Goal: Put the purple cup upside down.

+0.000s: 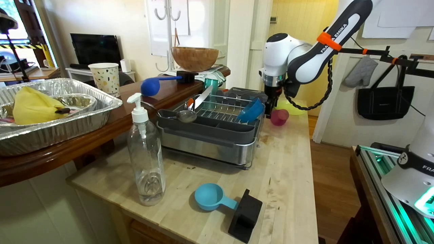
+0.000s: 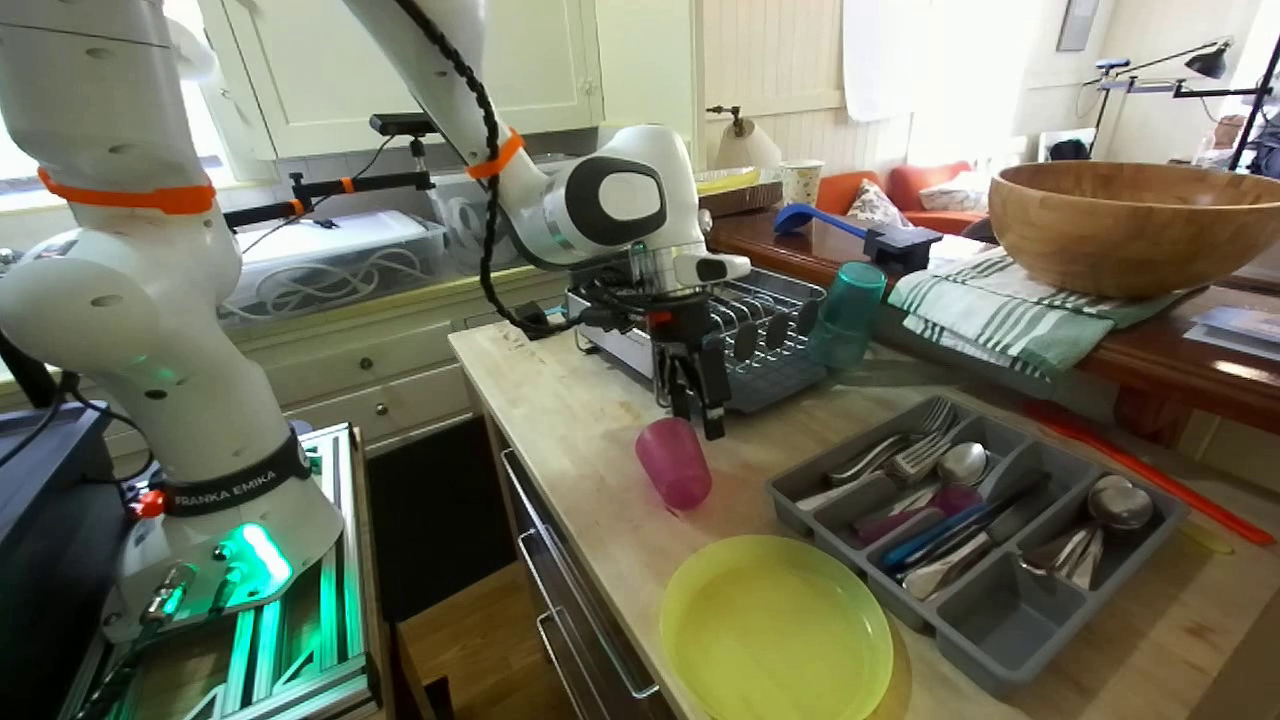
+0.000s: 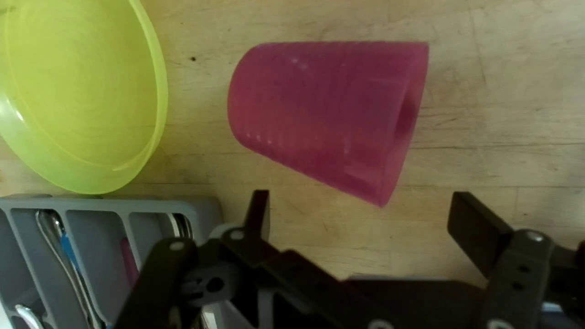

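Listener: Where is the purple cup [image 3: 320, 109], and how does it lie?

Describer: On its side on a pale wooden worktop [image 2: 560, 400]. Its closed, narrower end points towards a yellow-green bowl [image 3: 82, 91]; its open mouth points away from that bowl. A grey cutlery tray [image 2: 1020, 618] and a dish rack [image 1: 210, 150] stand on the same surface.

Listener: And the robot arm [image 2: 600, 210]?

Describer: It reaches over the worktop, and its black jaws point down beside the cup. They stand wide apart with nothing between them; in the wrist view, bare worktop shows between their tips and the cup.

Listener: Which step is this?

Describer: The approach, I would judge: lining up for a grasp. The cup is not yet held or turned over.

Listener: And what does the next move call for?

Describer: Probably a sideways shift until the jaws are over the cup. They are spread roughly along its length, so turning them first seems wise, to pinch it across the body. The touch should be gentle, since a round cup could roll if nudged. After that, the likely job is to lift it, tip its mouth downwards and set the rim flat on the worktop.
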